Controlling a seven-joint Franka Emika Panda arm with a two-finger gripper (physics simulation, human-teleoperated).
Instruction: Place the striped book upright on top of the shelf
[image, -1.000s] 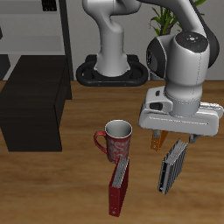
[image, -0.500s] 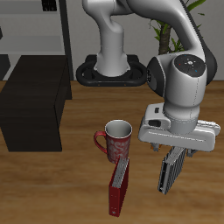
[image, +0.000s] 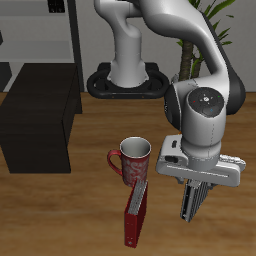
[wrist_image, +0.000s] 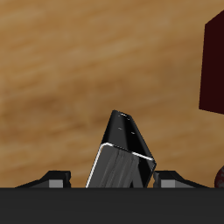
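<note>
The striped book (image: 190, 203) stands upright on the wooden table near its front edge, a thin book with black and grey-white stripes. My gripper (image: 200, 186) is low right over the book's far end. In the wrist view the book (wrist_image: 122, 156) stands between my two fingertips, and the gripper (wrist_image: 112, 180) is open around it with a small gap on each side. The shelf (image: 40, 115) is a large black cabinet with a bare flat top, standing well away across the table.
A red mug (image: 134, 160) stands beside the gripper. A dark red book (image: 133, 214) stands upright in front of it, also showing in the wrist view (wrist_image: 214, 61). A grey metal rack (image: 45, 30) and the robot base (image: 128, 80) stand at the back.
The gripper has come down and toward the table's front edge, onto the striped book. It now hides the orange book that showed behind it. The books and the mug have not moved.
</note>
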